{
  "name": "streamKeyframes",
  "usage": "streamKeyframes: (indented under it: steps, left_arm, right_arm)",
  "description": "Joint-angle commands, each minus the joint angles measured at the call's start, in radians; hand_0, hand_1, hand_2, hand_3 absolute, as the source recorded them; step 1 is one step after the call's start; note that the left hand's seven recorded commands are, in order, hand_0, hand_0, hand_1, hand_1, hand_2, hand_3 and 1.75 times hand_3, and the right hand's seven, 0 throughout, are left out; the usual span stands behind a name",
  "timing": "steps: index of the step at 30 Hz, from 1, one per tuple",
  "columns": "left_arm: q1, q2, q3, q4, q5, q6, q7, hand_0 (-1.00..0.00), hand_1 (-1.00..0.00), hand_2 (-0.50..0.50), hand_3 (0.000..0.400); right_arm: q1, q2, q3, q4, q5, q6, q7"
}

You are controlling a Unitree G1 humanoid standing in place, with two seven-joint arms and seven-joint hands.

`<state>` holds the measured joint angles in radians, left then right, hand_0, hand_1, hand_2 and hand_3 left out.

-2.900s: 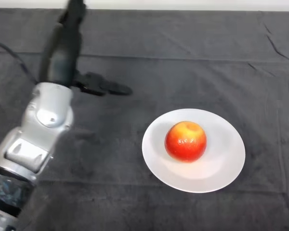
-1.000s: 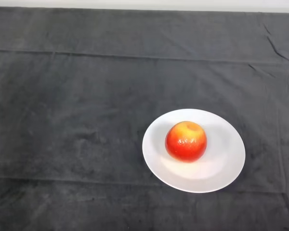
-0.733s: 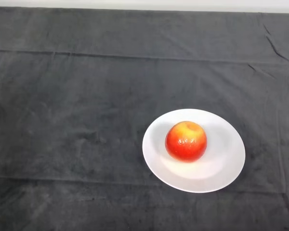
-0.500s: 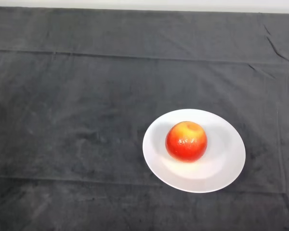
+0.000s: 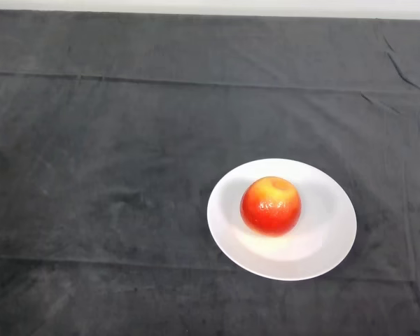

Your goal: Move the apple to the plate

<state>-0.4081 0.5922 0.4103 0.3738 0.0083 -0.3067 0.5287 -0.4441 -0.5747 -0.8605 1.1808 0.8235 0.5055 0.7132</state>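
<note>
A red and yellow apple (image 5: pixel 270 206) sits upright on a round white plate (image 5: pixel 329 241), a little left of the plate's middle. The plate lies on the dark cloth, right of the view's centre and toward the near side.
The dark cloth (image 5: pixel 112 175) covers the whole table, with a fold line running across near the far side and small creases at the far right. The table's far edge shows as a pale strip along the top.
The left arm and hand, which stood at the left 2.9 s ago, have withdrawn out of view. The apple and plate have not moved.
</note>
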Motion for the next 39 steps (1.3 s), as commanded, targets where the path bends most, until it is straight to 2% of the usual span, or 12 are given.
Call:
streamKeyframes:
  steps: [1, 39]
  left_arm:
    - [-0.009, 0.02, 0.03, 0.051, 0.023, -0.021, -0.005, 0.0, 0.0, 0.0, 0.0]
    - [-0.021, 0.011, 0.027, 0.048, 0.068, -0.003, -0.021, 0.0, 0.0, 0.0, 0.0]
  right_arm:
    - [0.015, -0.027, -0.0168, 0.002, 0.0093, -0.001, 0.0046]
    - [0.014, -0.027, -0.0168, 0.003, 0.009, -0.001, 0.0052]
